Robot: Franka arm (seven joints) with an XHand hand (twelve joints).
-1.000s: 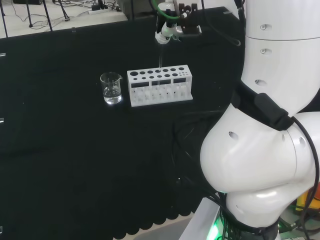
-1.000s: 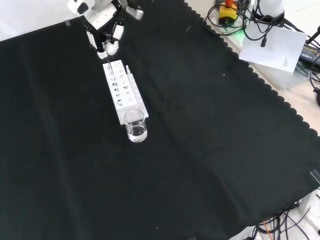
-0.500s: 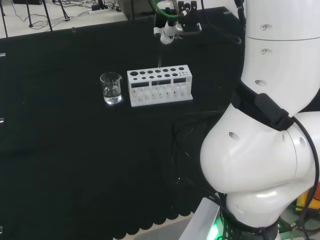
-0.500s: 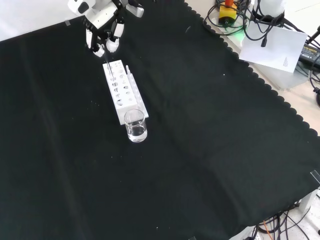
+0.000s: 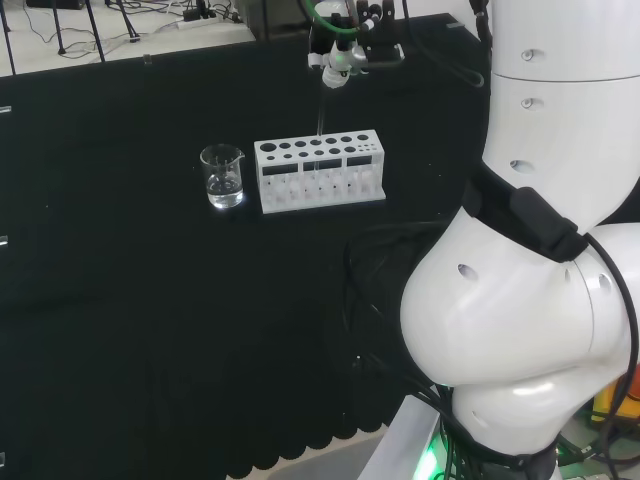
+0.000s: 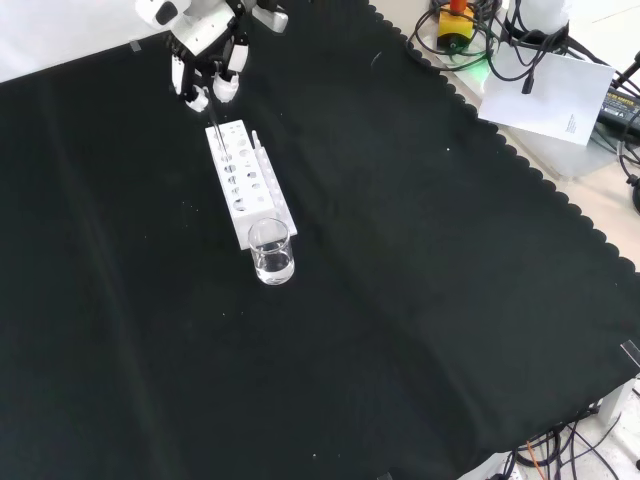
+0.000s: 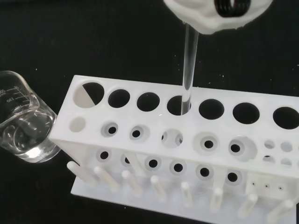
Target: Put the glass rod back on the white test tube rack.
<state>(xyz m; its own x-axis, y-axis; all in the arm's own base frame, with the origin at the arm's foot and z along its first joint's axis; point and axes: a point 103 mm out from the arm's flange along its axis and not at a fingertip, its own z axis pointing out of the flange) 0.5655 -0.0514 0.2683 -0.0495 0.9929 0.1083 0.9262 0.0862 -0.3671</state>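
1. The worktop (image 6: 420,300) carries the white test tube rack (image 6: 247,182), with a beaker (image 6: 271,252) at its 5 o'clock end in the front view.
2. The hand (image 6: 205,60) hangs above the rack's 11 o'clock end; its fingers are parted around the rod.
3. The glass rod (image 7: 188,70) stands upright, its tip in a back-row hole: it is already in. Next, judged: lift straight away.

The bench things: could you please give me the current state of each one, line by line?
glass rod: upright, lower end in a hole of the rack's top row.
white test tube rack: standing on the cloth, other holes empty.
beaker: upright beside the rack, holding clear liquid.
hand: above the rack.
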